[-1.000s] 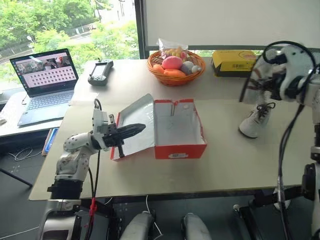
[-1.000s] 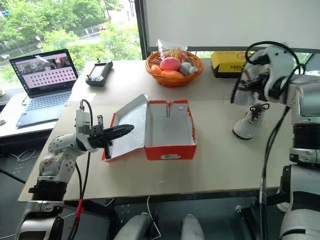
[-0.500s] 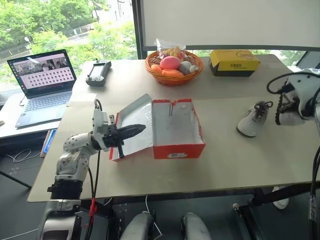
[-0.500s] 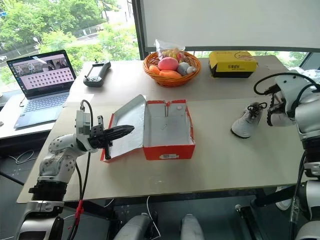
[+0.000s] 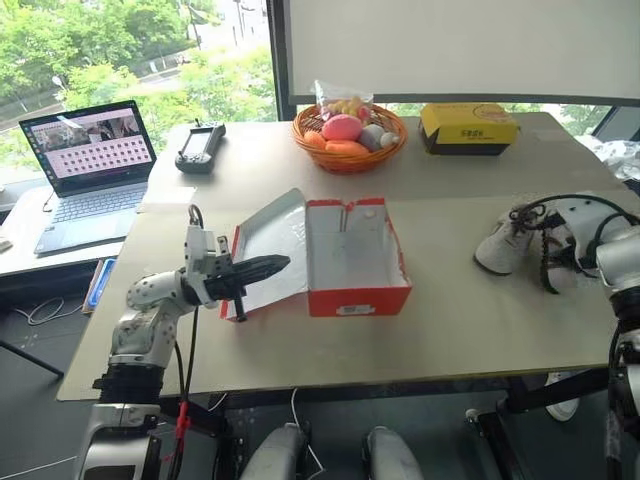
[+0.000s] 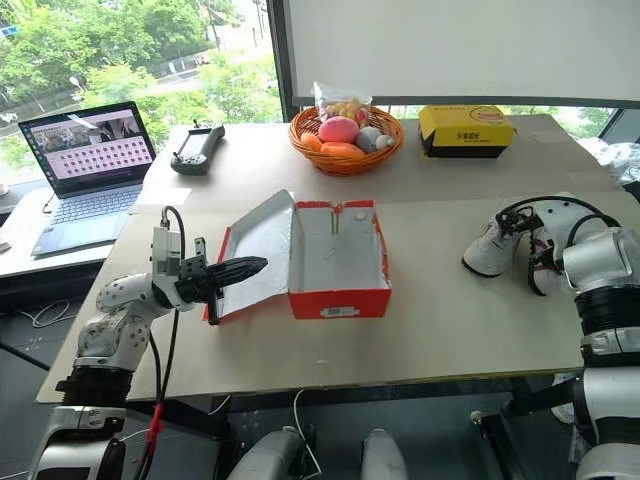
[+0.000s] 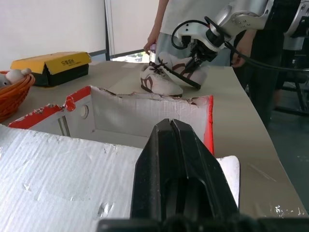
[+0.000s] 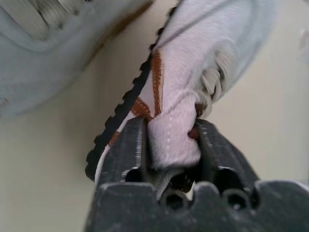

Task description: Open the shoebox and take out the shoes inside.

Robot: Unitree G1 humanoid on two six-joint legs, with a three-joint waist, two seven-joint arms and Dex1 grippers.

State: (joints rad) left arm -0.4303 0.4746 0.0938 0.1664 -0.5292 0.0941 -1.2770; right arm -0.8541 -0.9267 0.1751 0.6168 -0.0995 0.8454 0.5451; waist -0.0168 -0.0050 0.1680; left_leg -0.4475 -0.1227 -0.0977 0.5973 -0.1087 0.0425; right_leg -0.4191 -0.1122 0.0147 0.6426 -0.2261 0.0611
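The red shoebox [image 5: 357, 298] lies open in the middle of the table, white inside, with nothing in it. Its lid [image 5: 275, 240] is folded back to the left. My left gripper [image 5: 268, 266] is shut and rests on the lid's white inner face. One of the shoes, a white sneaker with dark trim [image 5: 498, 247], lies on the table at the right. My right gripper [image 8: 170, 140] is down at the table beside it, shut on the collar of the other shoe [image 8: 193, 58], which lies on its side. The left wrist view has both shoes [image 7: 159, 79] beyond the box.
An orange basket of fruit [image 5: 350, 135] and a yellow box [image 5: 470, 125] stand at the back. A laptop [image 5: 90, 165] and a black controller [image 5: 200, 145] sit at the back left. A person [image 7: 193, 14] stands behind the table's right end.
My right arm has come down from above the table to its surface at the right, bringing the second shoe beside the first. The left gripper has stayed on the lid.
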